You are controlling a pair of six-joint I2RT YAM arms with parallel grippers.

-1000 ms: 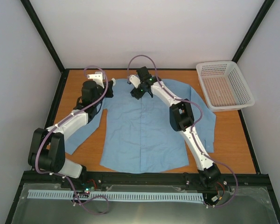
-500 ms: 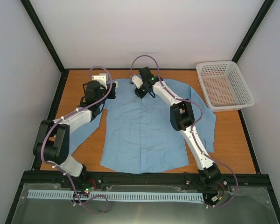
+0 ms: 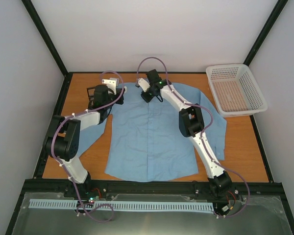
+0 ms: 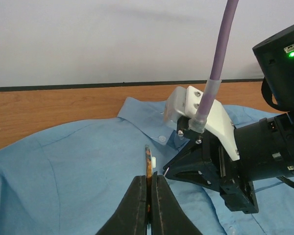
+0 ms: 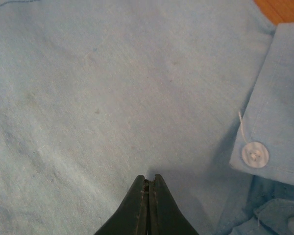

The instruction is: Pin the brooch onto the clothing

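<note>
The clothing, a light blue shirt (image 3: pixel 147 142), lies flat on the wooden table with its collar at the back. My left gripper (image 4: pixel 149 177) is shut on the brooch (image 4: pixel 148 159), a thin disc seen edge-on that sticks up past the fingertips, well above the shirt's left shoulder near the collar (image 4: pixel 147 115). In the top view the left gripper (image 3: pixel 121 89) sits at the shirt's upper left. My right gripper (image 5: pixel 148 180) is shut, its tips pressed on the shirt fabric (image 5: pixel 112 88) beside a collar button (image 5: pixel 255 153). Seen from above, the right gripper (image 3: pixel 144 97) is just below the collar.
A white mesh basket (image 3: pixel 235 90) stands at the back right of the table. The right gripper's black body (image 4: pixel 225 166) and purple cable (image 4: pixel 220 44) sit close to the right of the brooch. Black frame posts run along the table edges.
The right gripper has dropped onto the shirt by the collar and gone from open to shut. The left arm has drawn its elbow in, and its gripper has moved right towards the collar.
</note>
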